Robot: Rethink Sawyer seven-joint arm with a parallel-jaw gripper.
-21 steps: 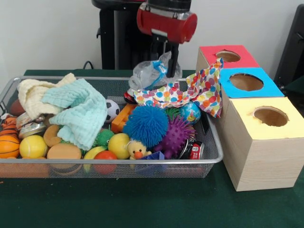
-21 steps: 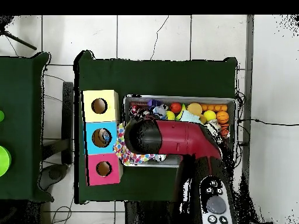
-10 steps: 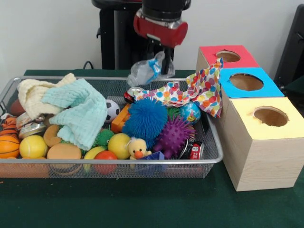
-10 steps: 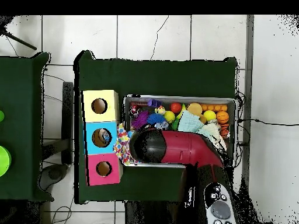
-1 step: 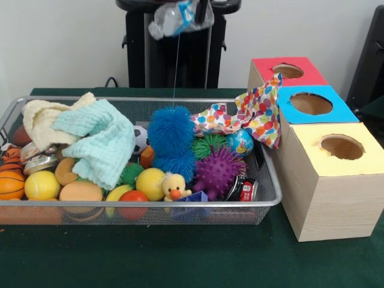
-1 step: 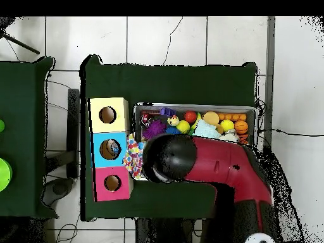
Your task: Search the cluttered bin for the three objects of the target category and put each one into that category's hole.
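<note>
Crumpled plastic bottle [image 5: 179,17] is now riding much higher than a second ago, up at the top edge above the wire bin [image 5: 264,201]. The blue spiky ball [image 5: 171,135] is standing taller, apparently dangling on a thin strand beneath it. Gripper [image 5: 203,9] is mostly cropped; it seems to be clamping the bottle, though the fingers are barely showing.

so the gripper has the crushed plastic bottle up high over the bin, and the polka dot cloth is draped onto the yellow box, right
Not quite. In the front view the polka dot cloth drapes from the bin onto the red box and blue box, not the yellow box. The rest holds: the crushed plastic bottle hangs high over the bin at the gripper.
</note>
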